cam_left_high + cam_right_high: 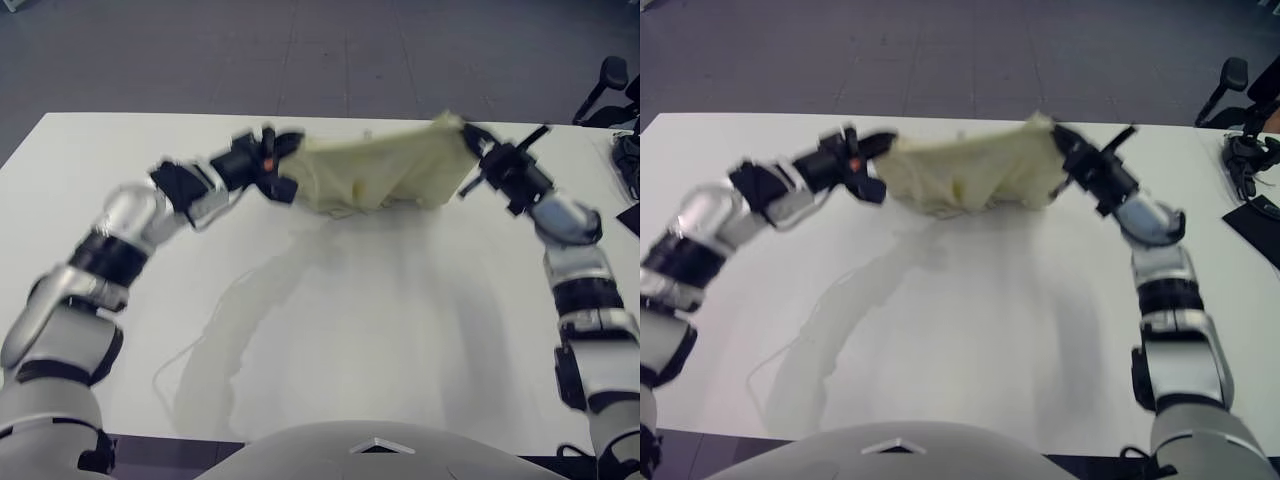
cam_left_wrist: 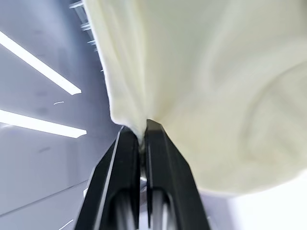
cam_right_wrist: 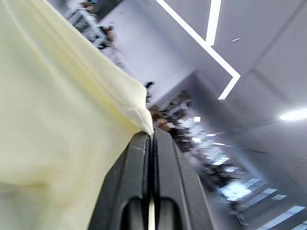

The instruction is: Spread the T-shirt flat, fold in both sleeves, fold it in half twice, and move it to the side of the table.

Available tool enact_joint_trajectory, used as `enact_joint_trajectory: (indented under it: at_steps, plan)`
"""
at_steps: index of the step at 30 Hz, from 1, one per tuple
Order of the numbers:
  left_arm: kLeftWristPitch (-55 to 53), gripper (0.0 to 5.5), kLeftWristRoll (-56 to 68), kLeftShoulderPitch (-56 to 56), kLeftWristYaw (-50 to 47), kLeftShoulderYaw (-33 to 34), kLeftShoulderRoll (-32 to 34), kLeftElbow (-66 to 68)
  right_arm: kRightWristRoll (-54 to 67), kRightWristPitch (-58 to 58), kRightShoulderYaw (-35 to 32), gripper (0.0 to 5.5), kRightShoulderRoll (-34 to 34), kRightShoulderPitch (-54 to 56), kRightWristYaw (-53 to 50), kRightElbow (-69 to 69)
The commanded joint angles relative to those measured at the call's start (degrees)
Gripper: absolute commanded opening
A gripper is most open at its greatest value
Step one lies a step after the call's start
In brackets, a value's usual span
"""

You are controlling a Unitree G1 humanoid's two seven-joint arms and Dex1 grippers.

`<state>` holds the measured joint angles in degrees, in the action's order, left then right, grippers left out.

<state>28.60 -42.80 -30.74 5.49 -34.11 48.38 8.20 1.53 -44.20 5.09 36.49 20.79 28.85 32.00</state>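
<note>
Jaws of the left gripper (image 2: 143, 130) were pressed together on a bunched edge of the pale yellow cotton T-shirt (image 1: 378, 170), with the cloth pinched right between the two black fingers. That gripper sat above the far left part of the flat white table (image 1: 340, 330), its arm bent in from the near left corner. From there the T-shirt stretched rightward as a crumpled, sagging band over the far middle of the table; its upper edge was lifted off the surface, and whether its lowest folds touched the tabletop could not be told. At the shirt's right end, the right gripper (image 3: 151, 136) was likewise closed tight on a corner of the fabric, which it held slightly higher than the left end. Farther right, a tangle of black cables (image 1: 1248, 158) lay near the table's right edge, well apart from the shirt.
</note>
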Motion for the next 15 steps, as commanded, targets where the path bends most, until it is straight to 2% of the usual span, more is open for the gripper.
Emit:
enact_joint_trajectory:
  at_steps: [1, 4, 6, 11, 15]
  plan:
    - [-3.8, 0.04, 12.4, 26.9, 12.8, 7.1, 15.8, -32.9, 26.0, 10.9, 0.9, 0.0, 14.4, -24.7, 21.6, -31.4]
    - [-7.0, 0.04, 16.1, 35.7, 16.6, 14.3, 19.8, -42.9, 36.6, 17.5, -1.3, 0.0, 19.4, -32.2, 28.8, -43.6]
    - [-8.6, 0.04, 17.4, 40.6, 19.5, 14.5, 21.2, -47.2, 38.4, 19.7, -1.4, 0.0, 22.8, -36.6, 31.9, -49.9]
    - [-11.3, 0.04, 19.4, 50.9, 28.4, 10.9, 24.2, -51.3, 28.9, 24.1, 2.8, 0.0, 29.9, -47.2, 37.9, -58.2]
    - [-13.6, 0.04, 20.3, 56.0, 34.8, 11.6, 24.9, -54.0, 25.6, 29.1, 1.4, 0.0, 29.6, -47.3, 37.2, -59.7]
